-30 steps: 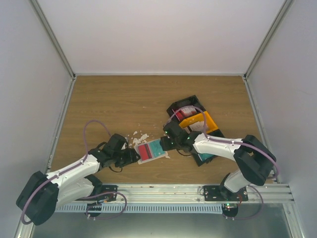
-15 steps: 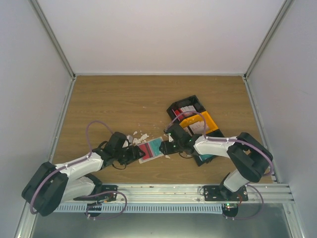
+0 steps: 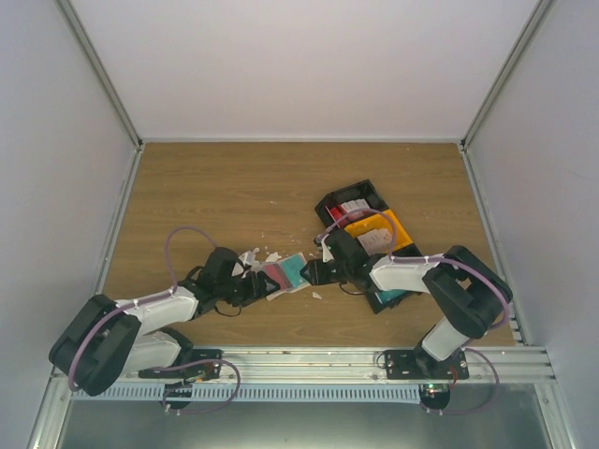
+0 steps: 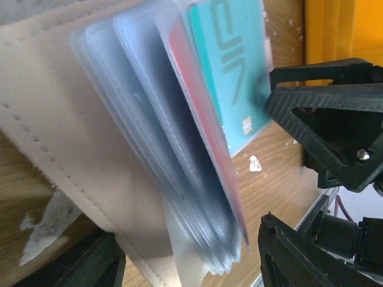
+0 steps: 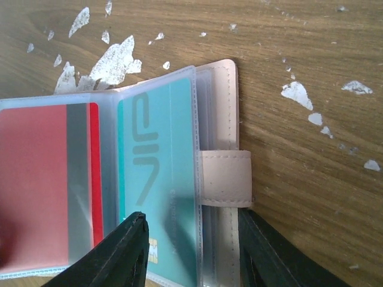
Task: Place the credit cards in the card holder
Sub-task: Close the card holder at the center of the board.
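Note:
The beige card holder lies between my two grippers, its left half raised and tilted toward the right. A red card and a teal card sit in its clear sleeves. In the left wrist view the beige cover stands up with the sleeves fanned and the teal card facing the camera. My left gripper is open, with the cover and sleeve stack between its fingers. My right gripper is open and straddles the right edge by the snap tab.
A black bin holding a yellow bin lies right behind the right arm. White crumbly scraps are strewn on the wood left of the holder and also show in the right wrist view.
My left gripper has moved right and up, and the holder's left half has lifted and folded toward the right. The holder looks narrower from above. My right gripper stays at the right edge.

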Robot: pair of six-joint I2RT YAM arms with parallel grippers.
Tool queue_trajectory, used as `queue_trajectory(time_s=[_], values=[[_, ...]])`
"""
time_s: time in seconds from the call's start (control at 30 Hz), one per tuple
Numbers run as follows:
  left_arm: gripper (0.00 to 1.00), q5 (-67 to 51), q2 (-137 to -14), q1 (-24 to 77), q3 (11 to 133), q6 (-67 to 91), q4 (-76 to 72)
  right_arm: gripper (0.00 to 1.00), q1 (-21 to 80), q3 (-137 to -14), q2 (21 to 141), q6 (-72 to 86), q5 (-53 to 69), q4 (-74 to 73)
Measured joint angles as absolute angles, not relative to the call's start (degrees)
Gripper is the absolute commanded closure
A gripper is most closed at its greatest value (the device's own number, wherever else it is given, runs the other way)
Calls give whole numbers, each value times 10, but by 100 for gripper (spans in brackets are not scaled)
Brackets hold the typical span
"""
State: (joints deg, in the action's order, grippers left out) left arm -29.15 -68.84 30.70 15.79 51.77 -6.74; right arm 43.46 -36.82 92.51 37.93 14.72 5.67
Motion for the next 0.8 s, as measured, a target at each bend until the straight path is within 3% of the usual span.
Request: queue_trajectory(time_s=[0.47,0.6,0.8], values=[[38,-335,-701,307,226,473,-123,58,433,-360,930,384,160,86],[54,-357,-759,307,255,464,-149,60,433,-361,931,389,159,87],[62,-374,-840,316,264,458,-201,60,433,-359,922,400,145,80]])
